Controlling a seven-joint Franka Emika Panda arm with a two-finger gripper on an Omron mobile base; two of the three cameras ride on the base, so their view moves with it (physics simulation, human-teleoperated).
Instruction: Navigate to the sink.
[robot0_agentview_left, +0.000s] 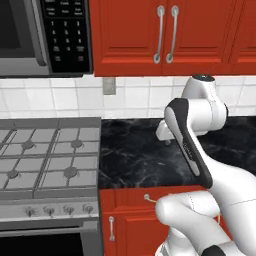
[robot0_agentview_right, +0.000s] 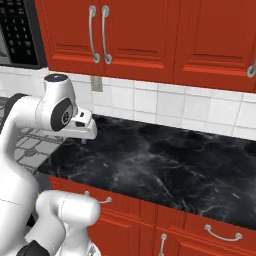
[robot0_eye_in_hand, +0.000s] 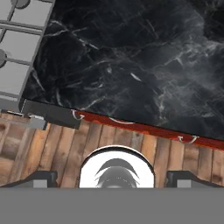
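The sink is out of view. My gripper hangs over the floor in front of the black marble counter, just right of the stove, with the arm folded over it. From the right base view the gripper is seen at the counter's left end. In the hand view the two fingertips stand far apart at the bottom, so the gripper is open and holds nothing. Beneath it lies the floor.
A grey gas stovetop with burners lies to the left, with a microwave above it. Red wall cabinets hang over the counter and red drawers sit below. The wooden floor runs along the front.
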